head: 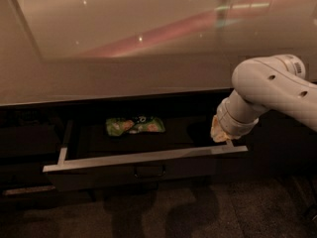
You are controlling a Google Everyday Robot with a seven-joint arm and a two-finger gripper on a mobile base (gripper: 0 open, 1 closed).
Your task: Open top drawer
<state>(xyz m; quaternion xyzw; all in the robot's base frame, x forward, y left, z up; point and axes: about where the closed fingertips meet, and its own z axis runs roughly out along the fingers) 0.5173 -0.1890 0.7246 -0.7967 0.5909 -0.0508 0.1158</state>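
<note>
The top drawer [143, 157] stands pulled out below the counter, its pale metal rim running across the front and a small dark bar handle [149, 171] at the centre of its dark front. A green snack bag [134, 125] lies on the drawer's floor towards the back. My gripper [219, 134] sits at the drawer's right end, just above the rim's right corner, behind the white arm [267, 88] that reaches in from the right. The arm's wrist covers most of the gripper.
A wide glossy counter top [124, 48] overhangs the drawer. Dark cabinet fronts [25, 143] flank the drawer on the left. Dark carpeted floor [158, 212] lies in front.
</note>
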